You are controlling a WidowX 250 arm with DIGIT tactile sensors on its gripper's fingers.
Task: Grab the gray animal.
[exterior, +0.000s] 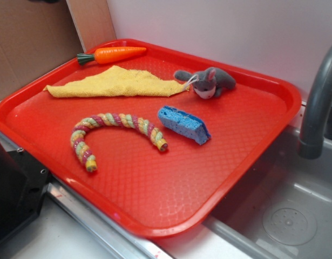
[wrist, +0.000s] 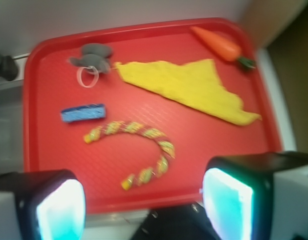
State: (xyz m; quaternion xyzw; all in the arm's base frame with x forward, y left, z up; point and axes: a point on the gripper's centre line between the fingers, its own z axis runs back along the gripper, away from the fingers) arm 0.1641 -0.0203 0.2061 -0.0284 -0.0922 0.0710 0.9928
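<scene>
red tray (exterior: 155, 205) filling most of the exterior frame, sitting on a worktop beside a gray sink (exterior: 284, 216) at lower right, faucet (exterior: 317, 102) curving in from the right edge. gray animal (exterior: 208, 82) lying on the tray toward upper center-right, white muzzle facing the camera, just touching the tip of the yellow cloth (exterior: 114, 82) spread out to its left. orange toy carrot (exterior: 113, 54) above the cloth near the tray's back rim. blue sponge (exterior: 184, 124) below the bunny, apart from it. striped rope toy (exterior: 114, 135) curled in an arc, center-left. from the wrist view, gripper (wrist: 143, 202) hanging over the tray's near edge at the bottom of frame, jaws wide apart, nothing between them. gray animal up in the upper left there, well apart from the jaws.
</scene>
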